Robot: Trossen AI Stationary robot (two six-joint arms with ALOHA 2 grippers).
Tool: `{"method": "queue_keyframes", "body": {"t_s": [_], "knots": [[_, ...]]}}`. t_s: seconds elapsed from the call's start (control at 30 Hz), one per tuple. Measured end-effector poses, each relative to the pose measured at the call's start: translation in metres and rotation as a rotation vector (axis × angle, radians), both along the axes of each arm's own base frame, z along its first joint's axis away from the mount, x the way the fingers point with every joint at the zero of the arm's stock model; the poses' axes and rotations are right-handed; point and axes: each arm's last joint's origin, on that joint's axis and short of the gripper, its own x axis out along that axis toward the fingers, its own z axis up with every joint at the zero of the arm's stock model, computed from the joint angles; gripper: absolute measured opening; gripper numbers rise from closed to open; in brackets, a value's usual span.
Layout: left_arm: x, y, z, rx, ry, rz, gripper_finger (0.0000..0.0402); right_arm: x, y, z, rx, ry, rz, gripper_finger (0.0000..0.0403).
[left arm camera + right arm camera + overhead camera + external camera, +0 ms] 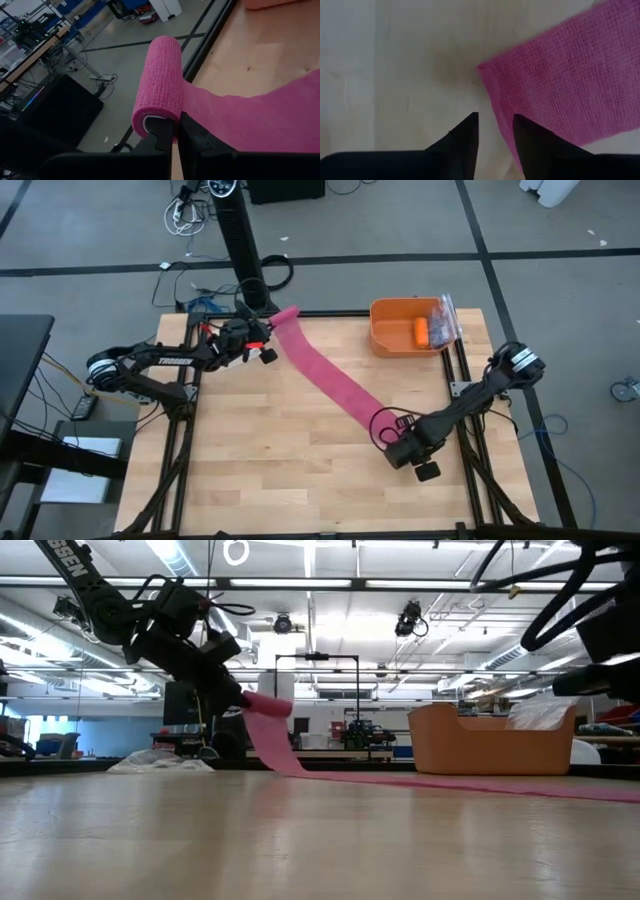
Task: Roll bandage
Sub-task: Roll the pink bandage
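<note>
The magenta-pink bandage (325,370) lies as a long flat band slanting across the wooden table. Its far-left end is wound into a small roll (157,80). My left gripper (270,338) is shut on that roll near the table's far left and holds it above the table (265,705). The band slopes down from the roll onto the wood. My right gripper (383,428) is open and points down at the band's loose end (492,107). One fingertip stands over the bandage and the other over bare wood. My left gripper (176,137) holds the roll at its near open end (150,120), where the white core shows. One finger seems to go into the core and the other lies outside, where the band leaves the roll. The roll is lifted clear and the band trails down to the table. Whether my right gripper touches the loose end, I cannot tell.
An orange bin (385,342) stands at the table's far right. It holds a small orange roll (421,330) and a clear plastic bag (446,315). Bare wood lies toward the near edge and on the left.
</note>
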Motion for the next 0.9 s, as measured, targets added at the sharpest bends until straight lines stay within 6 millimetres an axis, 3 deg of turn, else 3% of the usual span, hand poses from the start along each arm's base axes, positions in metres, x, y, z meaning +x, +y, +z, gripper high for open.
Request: {"method": "queue_keyframes", "body": {"t_s": [0.27, 0.47, 0.57, 0.73, 0.9], "knots": [[-0.001, 0.000, -0.002, -0.011, 0.011, 0.003, 0.0015, 0.001, -0.001, -0.007, 0.013, -0.019, 0.044, 0.0084], [-0.001, 0.000, -0.002, -0.012, 0.012, 0.005, 0.0015, 0.001, 0.000, -0.006, 0.050, -0.002, 0.032, 0.0009], [-0.002, 0.003, -0.002, -0.016, 0.009, 0.004, 0.0015, 0.005, 0.003, 0.003, 0.062, 0.001, -0.005, 0.0007], [-0.006, 0.008, -0.002, -0.018, 0.008, 0.001, 0.0015, 0.018, 0.016, 0.048, 0.035, -0.059, -0.038, 0.0003], [-0.009, 0.012, -0.002, -0.017, 0.023, -0.004, 0.0014, 0.027, 0.027, 0.119, -0.049, -0.193, -0.078, 0.0002]]}}
